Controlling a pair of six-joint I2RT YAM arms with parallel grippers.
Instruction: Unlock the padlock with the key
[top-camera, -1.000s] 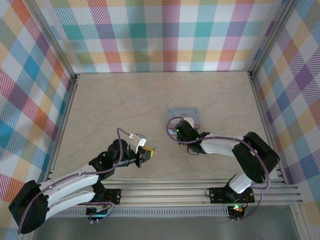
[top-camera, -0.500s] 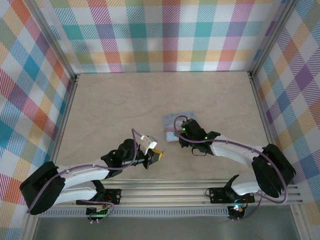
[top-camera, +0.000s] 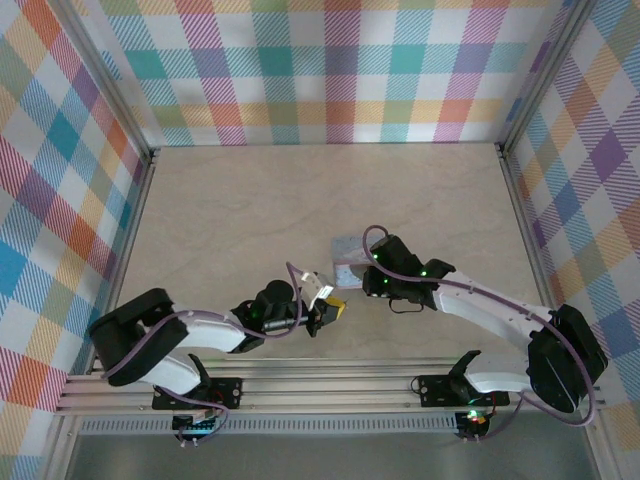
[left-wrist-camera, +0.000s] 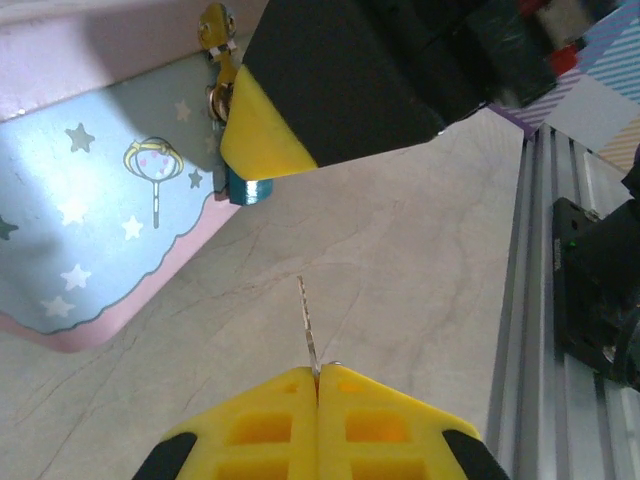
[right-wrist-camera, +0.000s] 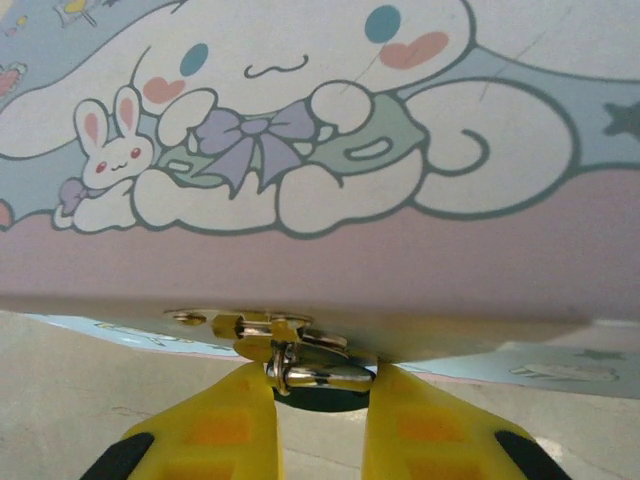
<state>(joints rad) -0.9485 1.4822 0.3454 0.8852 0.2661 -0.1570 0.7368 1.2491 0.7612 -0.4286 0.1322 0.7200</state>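
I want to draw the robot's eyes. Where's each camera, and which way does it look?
Top external: above and behind the arms, looking down at the table; both arms show.
Left wrist: on the left arm, facing past the left gripper pinching the key, toward the padlock.
Right wrist: on the right arm, facing the tin box; right gripper clamps the padlock.
Shared: both wrist views show the padlock.

white arm links (top-camera: 490, 312), black joints (top-camera: 565, 360), looping purple cables (top-camera: 372, 231), yellow fingers (left-wrist-camera: 260, 435)
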